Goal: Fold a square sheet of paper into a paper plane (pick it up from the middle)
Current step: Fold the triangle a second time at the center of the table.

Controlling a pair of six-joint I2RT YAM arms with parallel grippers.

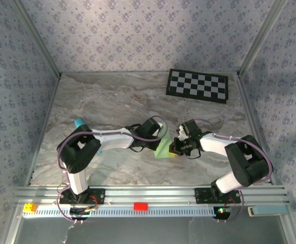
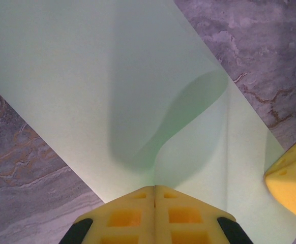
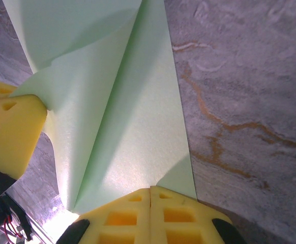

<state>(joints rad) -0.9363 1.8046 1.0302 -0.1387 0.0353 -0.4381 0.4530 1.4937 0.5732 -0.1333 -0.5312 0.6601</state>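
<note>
**Two robot arms meet over a marble-patterned tabletop (image 1: 112, 101), the left gripping one mint-green sheet of paper (image 1: 164, 148) and the right pressing on it.** The sheet sits in the near half of the table, between the two wrists.

The left gripper (image 2: 154, 201) has its yellow, square-pocketed fingers pressed together with no gap, one edge of the sheet caught between them. The right gripper (image 3: 150, 201) is shut too, but its fingers rest on top of the sheet.

In the right wrist view, one of the left arm's yellow finger pads (image 3: 10, 127) blocks the left side, touching a raised peak of the paper. From above, the dark wrist housings and looping purple cables (image 1: 160, 122) cover much of the sheet, leaving a small pale wedge visible.

The paper is thin, matte and unmarked, and it does not lie flat. A straight crease runs up it in the right wrist view, and a lifted flap throws a soft curved shadow in the left wrist view.

A black-and-white checkerboard (image 1: 198, 85) lies well apart at the far right of the table. A cyan-blue stick (image 1: 79, 122) pokes out beside the left arm's elbow, partly hidden. A red block (image 1: 140, 206) and a yellow block (image 1: 30, 207) rest on the metal rail (image 1: 163, 193) at the near edge.
</note>
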